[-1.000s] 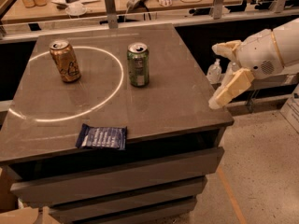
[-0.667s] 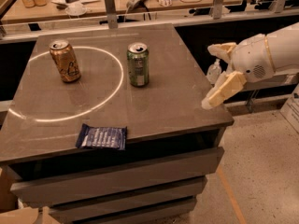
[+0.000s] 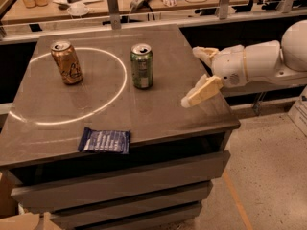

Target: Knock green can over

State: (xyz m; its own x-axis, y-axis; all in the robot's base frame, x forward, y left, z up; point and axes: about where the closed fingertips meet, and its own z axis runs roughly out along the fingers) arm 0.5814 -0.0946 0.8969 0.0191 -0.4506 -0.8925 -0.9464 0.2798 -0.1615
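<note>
Camera view is looking down on a grey desk (image 3: 168, 111), where the green can (image 3: 142, 66) is standing upright a little behind the middle of the top. Its silver lid and pull tab are facing up. Pale markings are showing on its side, but they are too small to read. The can is sitting just outside the right edge of a ring of light (image 3: 123, 83) that is falling on the desk, and the ring's left part is running off the desk's edge. A gold-brown can (image 3: 67, 63) is standing upright inside the ring, well apart from the green one. A blue packet (image 3: 104, 140) is lying flat near the front edge, its print illegible.

To the right of the green can, the end effector (image 3: 192, 75) is hanging over the right side of the desk, near the can but not touching it. Its two pale fingers (image 3: 204, 90) are standing wide apart with nothing between them. The lower one is slanting down toward the desk top, and whether its tip is touching the surface cannot be told. The white arm (image 3: 259, 61) behind it is being cut off by the right edge of the view.

Drawers (image 3: 124, 181) below the top are partly cut off at the bottom. A cluttered workbench (image 3: 96, 6) behind is being cropped at the top.
</note>
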